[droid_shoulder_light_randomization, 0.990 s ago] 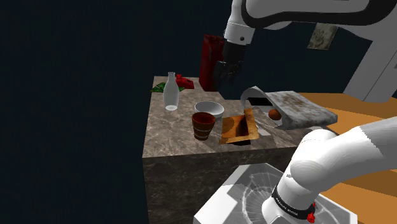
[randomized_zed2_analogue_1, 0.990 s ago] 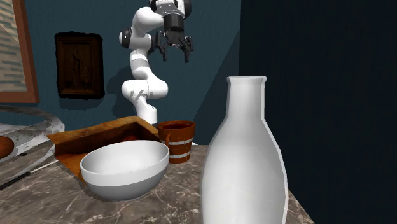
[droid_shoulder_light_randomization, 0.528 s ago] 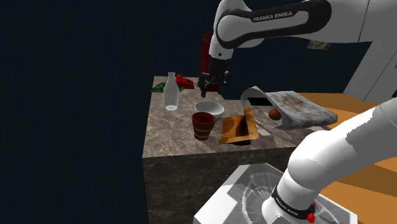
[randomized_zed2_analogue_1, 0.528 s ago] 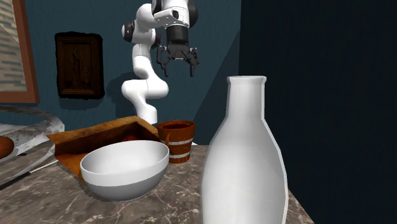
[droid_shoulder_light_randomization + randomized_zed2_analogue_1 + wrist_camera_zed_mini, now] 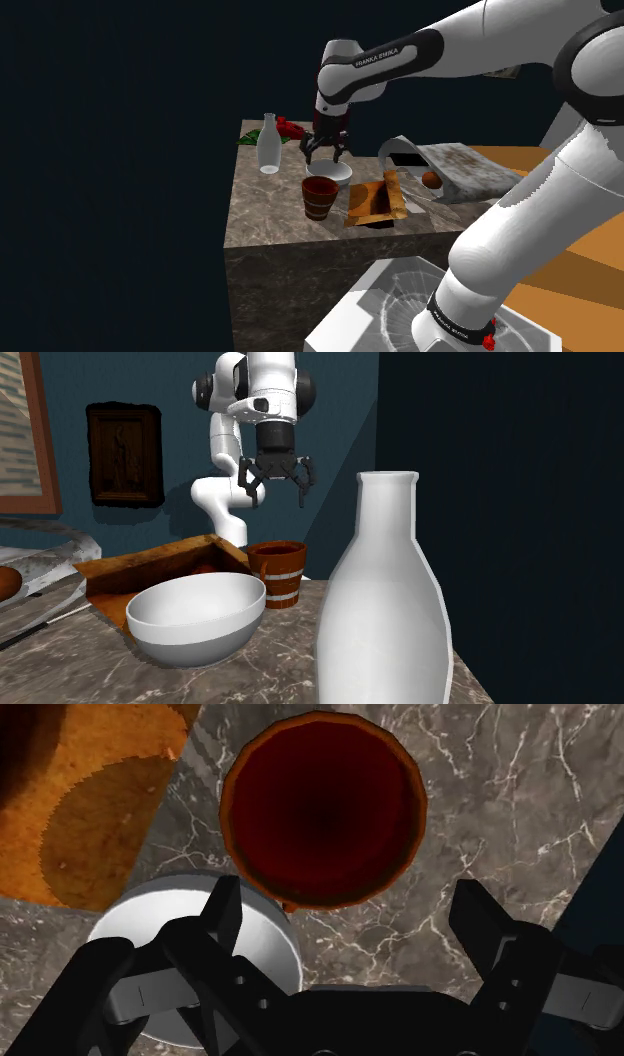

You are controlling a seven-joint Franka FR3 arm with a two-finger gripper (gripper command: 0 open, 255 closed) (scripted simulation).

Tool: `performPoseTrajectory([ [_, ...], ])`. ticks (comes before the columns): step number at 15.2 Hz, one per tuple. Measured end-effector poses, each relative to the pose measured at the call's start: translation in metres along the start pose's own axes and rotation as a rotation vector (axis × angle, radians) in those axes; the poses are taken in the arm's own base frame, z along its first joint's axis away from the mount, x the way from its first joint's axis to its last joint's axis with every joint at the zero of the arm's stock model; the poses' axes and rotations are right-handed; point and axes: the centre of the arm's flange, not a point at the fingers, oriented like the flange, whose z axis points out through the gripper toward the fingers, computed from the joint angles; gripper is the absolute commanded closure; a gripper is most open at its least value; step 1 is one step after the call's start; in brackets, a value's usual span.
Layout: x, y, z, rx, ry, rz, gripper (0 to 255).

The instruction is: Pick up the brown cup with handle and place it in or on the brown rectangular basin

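A brown cup (image 5: 320, 197) with a pale band stands upright on the marble counter, next to a brown rectangular basin (image 5: 377, 201) standing on the top. From the second exterior view the cup (image 5: 279, 572) sits behind a white bowl. My black gripper (image 5: 323, 153) hangs open above the cup and the bowl, touching neither. In the wrist view the cup's dark round mouth (image 5: 322, 806) lies just ahead of my spread fingers (image 5: 222, 909), with the gripper (image 5: 345, 919) empty. In the second exterior view the gripper (image 5: 275, 482) hovers well above the cup.
A white bowl (image 5: 329, 171) sits just behind the cup. A tall white bottle (image 5: 268, 145) stands at the counter's far left. A curved grey slab-like piece (image 5: 455, 170) stands on the counter to the right of and behind the basin. Red objects (image 5: 331, 98) stand at the back.
The arm has swung toward the shoulder view's left and come down, bringing the open gripper from high behind the basin to just above the cup and bowl. The cup has not moved.
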Motion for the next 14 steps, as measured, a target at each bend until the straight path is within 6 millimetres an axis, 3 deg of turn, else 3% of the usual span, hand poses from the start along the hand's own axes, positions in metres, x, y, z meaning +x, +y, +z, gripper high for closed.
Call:
performPoseTrajectory([
  [8,0.068,0.027,0.073,-0.006,-0.031,0.253,0],
  [14,0.072,0.029,0.103,-0.007,-0.033,0.272,0],
])
